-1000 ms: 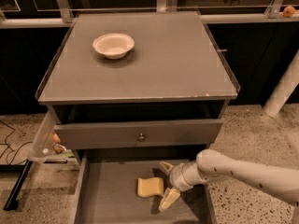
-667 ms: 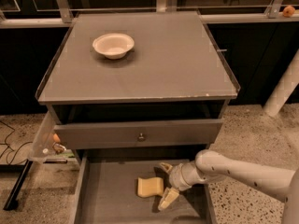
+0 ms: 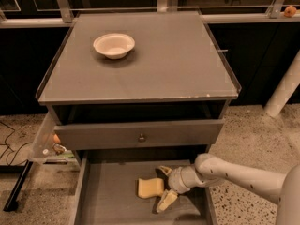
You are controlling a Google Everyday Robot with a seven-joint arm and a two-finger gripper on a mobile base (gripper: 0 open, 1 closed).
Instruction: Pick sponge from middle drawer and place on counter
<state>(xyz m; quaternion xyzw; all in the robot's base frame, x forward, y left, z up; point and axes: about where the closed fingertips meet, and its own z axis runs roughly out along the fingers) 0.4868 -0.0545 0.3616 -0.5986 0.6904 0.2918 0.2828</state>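
The pale yellow sponge [image 3: 150,188] lies flat on the floor of the open middle drawer [image 3: 108,196], near its centre. My gripper [image 3: 165,186] reaches in from the right, low inside the drawer, right beside the sponge's right edge. Its two pale fingers [image 3: 167,200] are spread, one behind and one in front of the sponge's right end, and hold nothing. The grey counter [image 3: 154,64] is the cabinet's top, above the drawers.
A round white bowl [image 3: 114,45] stands on the counter's back left. Above the open drawer is a drawer front with a small round knob [image 3: 141,137]. Cables and a dark bar lie on the speckled floor at the left [image 3: 16,182]. A white post stands at the right [image 3: 283,93].
The gripper has shifted slightly to the left, closer to the sponge. The sponge has not moved.
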